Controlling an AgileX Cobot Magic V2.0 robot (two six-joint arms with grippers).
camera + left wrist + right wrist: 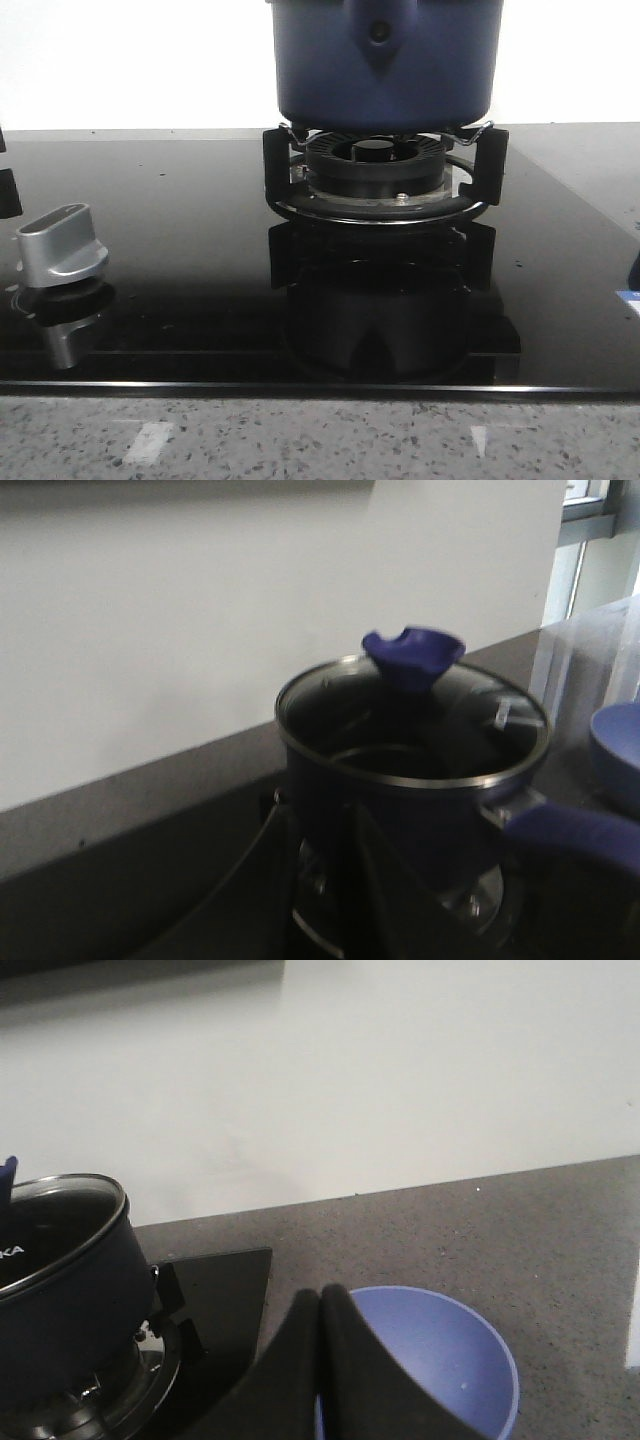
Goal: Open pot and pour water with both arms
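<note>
The dark navy pot (385,60) stands on the gas burner (375,170), its shield-shaped mount with one rivet facing the front camera. In the left wrist view the pot (400,810) has a glass lid (460,705) on it with a blue knob (412,655), and its blue handle (580,835) points toward the bowl. My left gripper (315,815) is open and empty, close in front of the pot's wall. My right gripper (320,1295) is shut and empty, above the near rim of the bowl, with the pot (60,1300) off to one side. Neither gripper shows in the front view.
A lighter blue bowl (440,1355) sits on the grey counter beside the hob; it also shows in the left wrist view (618,750). A silver stove knob (62,245) stands on the black glass hob (180,200) at the left. A white wall runs behind.
</note>
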